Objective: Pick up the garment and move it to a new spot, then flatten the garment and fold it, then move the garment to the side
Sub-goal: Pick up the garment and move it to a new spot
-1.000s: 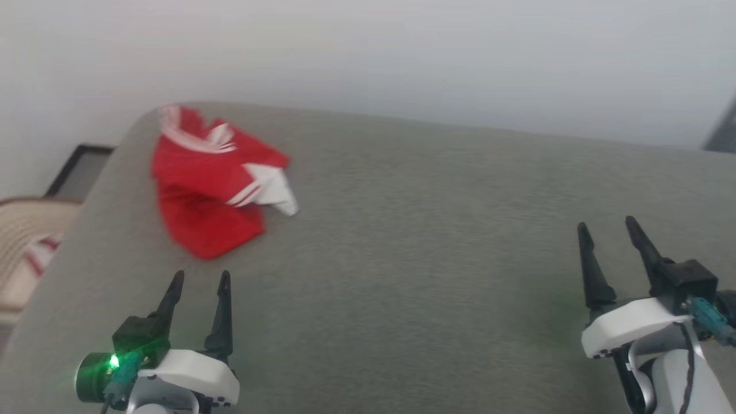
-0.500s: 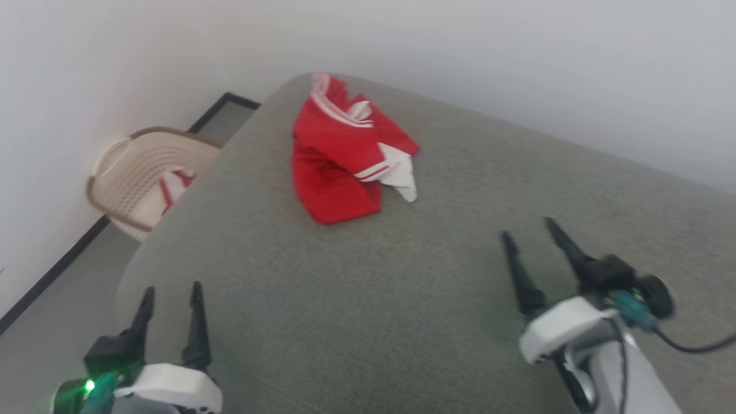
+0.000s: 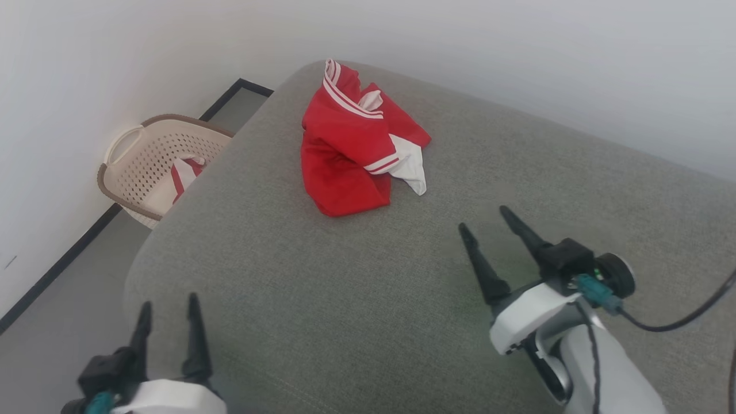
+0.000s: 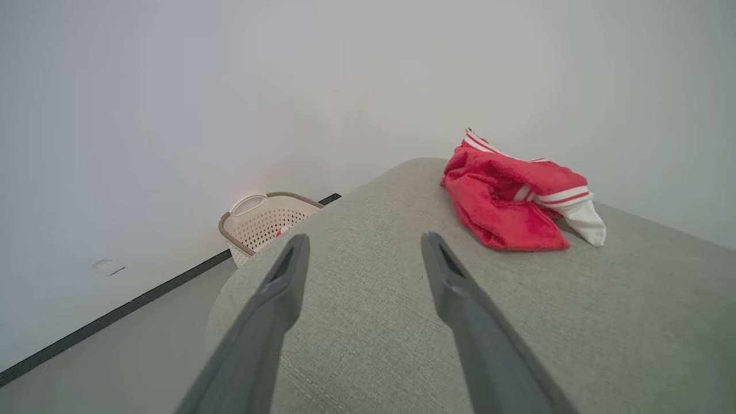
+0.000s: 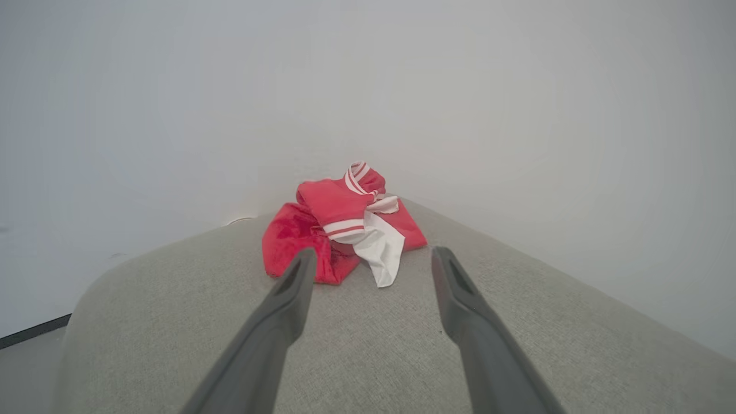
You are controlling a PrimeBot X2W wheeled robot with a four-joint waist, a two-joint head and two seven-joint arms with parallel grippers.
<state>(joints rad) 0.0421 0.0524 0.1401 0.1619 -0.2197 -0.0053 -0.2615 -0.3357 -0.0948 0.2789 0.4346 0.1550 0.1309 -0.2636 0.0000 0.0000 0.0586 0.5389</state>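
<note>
**Garment bearing relative to both grippers, pick-up not yet begun**

Head view: the garment [image 3: 356, 149] lay crumpled at upper centre, on the far left corner of the grey cushion [image 3: 345, 305]. Its long axis ran roughly top to bottom of the frame, with the striped collar at the top edge of the heap. A white sleeve end poked out at the heap's lower right. The right gripper [image 3: 484, 218] stood lower right of the heap, jaws spread and empty, tips aimed up-left. The left gripper [image 3: 169, 300] sat at lower left, also spread and empty, well apart from the cloth. I judged the right arm nearer. The left gripper's body was cut off by the bottom edge.

Left wrist view: the garment [image 4: 506, 207] sat upper right, well off the finger line. A basket [image 4: 264, 218] stood on the floor beyond the cushion's left end.

Right wrist view: the garment [image 5: 333, 213] lay straight ahead between the parted fingers, the white sleeve end nearest.

Unclear: I could not make out the second sleeve or the hem in the folds. The red-and-white item in the basket was mostly hidden.
</note>
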